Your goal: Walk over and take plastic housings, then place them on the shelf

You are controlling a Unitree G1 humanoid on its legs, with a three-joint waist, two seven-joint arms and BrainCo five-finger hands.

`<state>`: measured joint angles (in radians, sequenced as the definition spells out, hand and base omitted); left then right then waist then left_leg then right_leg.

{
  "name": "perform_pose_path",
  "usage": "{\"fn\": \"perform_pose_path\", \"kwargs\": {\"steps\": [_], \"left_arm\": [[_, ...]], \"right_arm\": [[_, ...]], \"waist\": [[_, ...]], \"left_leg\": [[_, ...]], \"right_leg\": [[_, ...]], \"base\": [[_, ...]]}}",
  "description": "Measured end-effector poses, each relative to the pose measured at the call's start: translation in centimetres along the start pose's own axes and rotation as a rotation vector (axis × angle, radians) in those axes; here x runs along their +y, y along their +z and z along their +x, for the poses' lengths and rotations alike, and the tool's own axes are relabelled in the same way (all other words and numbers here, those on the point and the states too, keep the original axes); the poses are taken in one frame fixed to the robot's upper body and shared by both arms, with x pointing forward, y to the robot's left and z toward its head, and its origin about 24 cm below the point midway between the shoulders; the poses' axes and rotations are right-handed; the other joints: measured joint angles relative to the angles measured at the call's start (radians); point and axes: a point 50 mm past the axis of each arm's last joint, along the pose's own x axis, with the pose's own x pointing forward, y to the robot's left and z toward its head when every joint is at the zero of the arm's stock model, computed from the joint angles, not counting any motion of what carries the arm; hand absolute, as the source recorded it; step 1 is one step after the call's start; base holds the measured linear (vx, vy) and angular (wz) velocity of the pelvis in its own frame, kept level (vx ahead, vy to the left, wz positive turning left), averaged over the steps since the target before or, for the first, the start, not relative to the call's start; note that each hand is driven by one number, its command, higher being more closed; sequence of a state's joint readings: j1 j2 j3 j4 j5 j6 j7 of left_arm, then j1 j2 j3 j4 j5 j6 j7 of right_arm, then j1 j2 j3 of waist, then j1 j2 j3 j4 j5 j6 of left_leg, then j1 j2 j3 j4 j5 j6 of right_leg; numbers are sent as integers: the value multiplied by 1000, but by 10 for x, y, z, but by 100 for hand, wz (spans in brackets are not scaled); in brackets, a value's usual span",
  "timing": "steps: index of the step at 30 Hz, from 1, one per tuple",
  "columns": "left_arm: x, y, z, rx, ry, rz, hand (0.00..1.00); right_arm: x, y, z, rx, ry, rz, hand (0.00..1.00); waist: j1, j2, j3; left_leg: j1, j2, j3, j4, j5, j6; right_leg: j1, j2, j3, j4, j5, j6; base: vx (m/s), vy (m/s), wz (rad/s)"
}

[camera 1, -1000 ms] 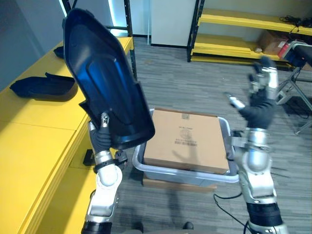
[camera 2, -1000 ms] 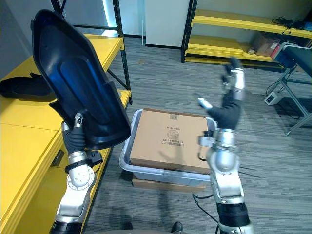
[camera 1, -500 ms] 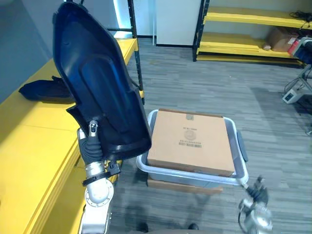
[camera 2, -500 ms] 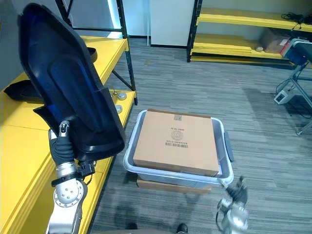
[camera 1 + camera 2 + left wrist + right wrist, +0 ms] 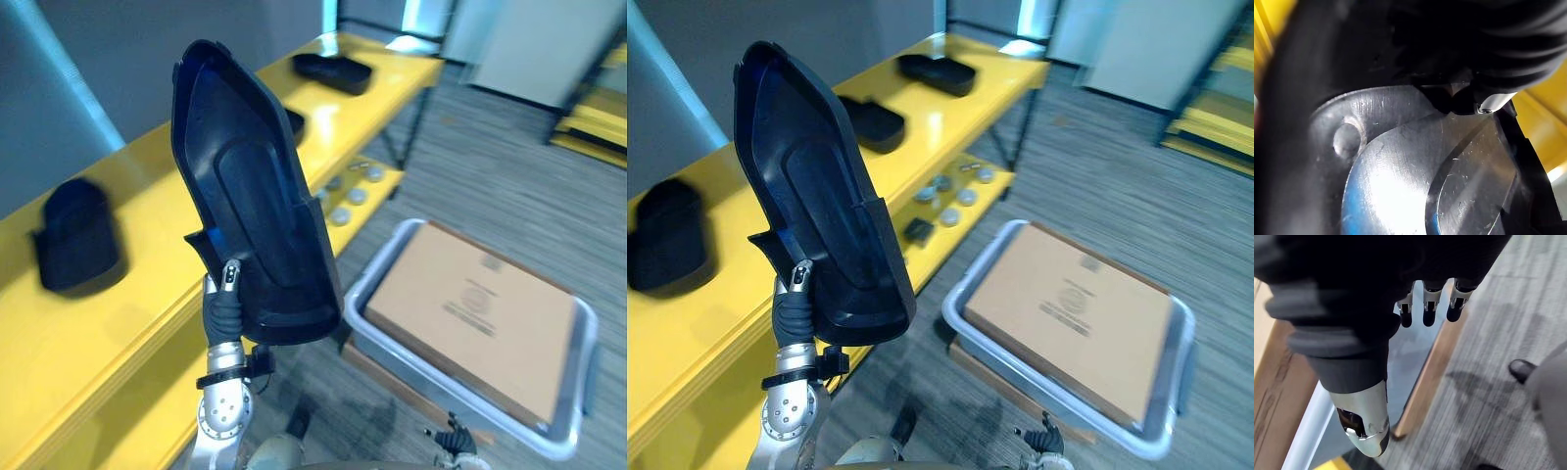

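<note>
Left hand (image 5: pixel 224 305) clamped on my load. Yellow shelf (image 5: pixel 132 191) just left of it. Plastic housing (image 5: pixel 253 211) stands near upright in grip, long axis vertical, lower end held. Right hand (image 5: pixel 1425 303) hangs low, fingers loose, empty, farther from shelf.

A large dark plastic housing (image 5: pixel 257 230), glossy, long and shell-shaped, with a raised rim and a recessed panel turned toward the head camera, was held upright and slightly tilted, gripped at its broad lower end by the left hand (image 5: pixel 223 304) just beside the yellow shelf (image 5: pixel 147 186). Three smaller dark housings were laid well apart along the shelf top: a near housing (image 5: pixel 664 235), a middle housing (image 5: pixel 872 122) partly hidden behind the held one, and a far housing (image 5: pixel 936 70) close to the shelf's end.
</note>
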<state>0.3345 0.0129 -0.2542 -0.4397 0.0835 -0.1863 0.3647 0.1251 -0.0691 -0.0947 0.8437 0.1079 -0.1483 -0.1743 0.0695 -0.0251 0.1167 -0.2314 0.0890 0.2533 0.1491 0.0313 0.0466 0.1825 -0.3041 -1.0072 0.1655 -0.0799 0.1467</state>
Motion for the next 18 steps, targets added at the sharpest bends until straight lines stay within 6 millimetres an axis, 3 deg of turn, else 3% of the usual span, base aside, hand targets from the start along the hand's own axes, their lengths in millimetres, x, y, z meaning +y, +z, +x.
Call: {"fn": "perform_pose_path", "kwargs": {"steps": [1, 2, 4, 5, 6, 7, 8, 9, 12, 15, 16, 18], "left_arm": [[-1, 0, 0, 1, -9, -6, 100], [-4, 1, 0, -3, -22, -16, 100], [-10, 3, 0, -13, -51, -35, 100], [-17, 4, 2, -20, -81, -59, 100], [-24, 7, 4, -37, -115, -75, 100], [-28, 9, 6, -52, -131, -81, 100], [-33, 14, 11, -88, -155, -88, 100], [-36, 15, 17, -114, -169, -91, 100], [-40, 8, 22, -98, -168, -78, 100], [-45, 1, 21, -69, -186, -70, 100], [-47, -3, 19, -48, -196, -66, 100], [-47, -3, 18, -49, -197, -60, 100]], "right_arm": [[2, 4, 1, -15, 8, -2, 0], [10, 12, 2, -42, 33, -6, 0], [19, 18, 1, -67, 57, 3, 0], [24, 15, -1, -58, 66, 7, 0], [29, 11, -3, -43, 77, 7, 0], [31, 9, -4, -35, 81, 10, 0], [36, 8, -5, -28, 93, 11, 0], [41, 11, -4, -31, 106, 5, 0], [46, 16, -2, -46, 124, -14, 0], [47, 17, -3, -49, 126, -15, 0], [45, 13, -4, -38, 119, -16, 0], [45, 7, -6, -24, 119, -14, 0]], "waist": [[3, 0, 0], [7, -6, -2], [6, -23, 4], [6, -28, 7], [-1, -29, 9], [0, -27, 10], [-2, -22, 11], [-1, -20, 12], [-10, -38, 5], [-45, -38, 4], [-52, -48, 1], [-46, -69, -7]], "left_leg": [[-2, -8, 31, 8, 4, -11], [-6, -35, 49, 18, -8, 1], [-16, -75, 16, 56, -62, 10], [-12, -99, -12, 86, -96, 18], [10, -120, -55, 112, -131, 26], [24, -123, -75, 120, -146, 27], [44, -120, -112, 132, -169, 18], [77, -121, -126, 107, -170, 15], [142, -144, -181, 77, -156, 27], [145, -155, -263, 92, -156, 25], [155, -176, -304, 101, -161, 17], [159, -196, -309, 106, -170, 3]], "right_leg": [[8, -11, -12, 9, 1, 2], [25, -37, -30, 21, 5, 8], [49, -88, -56, 82, 5, 8], [57, -152, -44, 204, 7, -30], [30, -212, 48, 354, 40, -140], [0, -228, 135, 427, 41, -169], [-92, -192, 352, 550, -35, -132], [-173, -139, 500, 603, -98, -98], [-291, -22, 661, 515, -190, -93], [-353, 91, 807, 400, -214, -71], [-361, 119, 881, 314, -187, -60], [-359, 110, 887, 247, -90, -76]], "base": [[153, 178, 93], [164, 222, 83], [129, 194, 83], [189, 240, 91], [237, 296, 88], [217, 233, 73], [212, 199, 61], [211, 171, 59], [229, 99, 55], [214, -33, 123], [208, -97, 125], [137, -116, 95]]}}
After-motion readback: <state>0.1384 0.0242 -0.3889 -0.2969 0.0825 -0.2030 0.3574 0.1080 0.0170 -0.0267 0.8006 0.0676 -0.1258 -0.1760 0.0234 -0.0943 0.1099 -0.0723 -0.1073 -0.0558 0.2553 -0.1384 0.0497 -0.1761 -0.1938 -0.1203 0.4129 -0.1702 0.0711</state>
